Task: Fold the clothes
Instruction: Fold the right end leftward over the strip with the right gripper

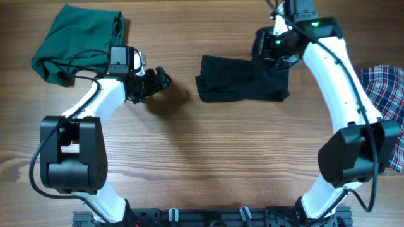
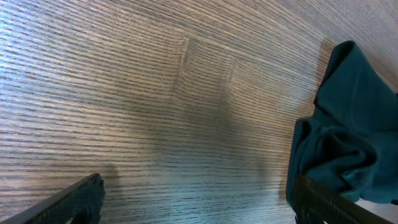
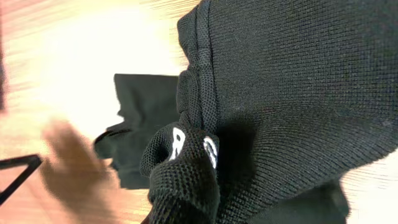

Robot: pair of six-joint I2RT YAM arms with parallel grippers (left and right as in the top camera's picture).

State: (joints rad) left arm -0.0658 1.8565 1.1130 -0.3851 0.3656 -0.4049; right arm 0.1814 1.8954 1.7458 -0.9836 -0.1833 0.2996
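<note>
Left gripper (image 1: pixel 158 79) hangs over bare wood with its jaws spread wide. On the left wrist view I see one finger (image 2: pixel 74 199) at each lower corner and only table grain between them.

Behind and to the left of it, the green garment (image 1: pixel 79 39) sits crumpled in a heap near the far left corner of the table (image 1: pixel 208 145). It is close to the left arm's wrist and apart from the fingers. The same wrist view catches the black garment's bunched edge at the right side.

A strip of open wood separates the left gripper from the near end of the black garment (image 1: pixel 240 81). The whole near half of the table between the two arm bases is free room.

The black garment lies partly lifted at centre, toward the far side, as a rough rectangle. Its long axis runs left to right, with a slightly ragged left end pointing at the left gripper.

Right gripper (image 1: pixel 273 53) sits over the far right corner of that garment. The right wrist camera is filled with black knit, with a bunched fold bearing white lettering (image 3: pixel 177 144). The jaws are closed on the fabric.

A plaid cloth (image 1: pixel 386 94) lies at the right table edge, partly behind the right arm and well apart from the black garment.
</note>
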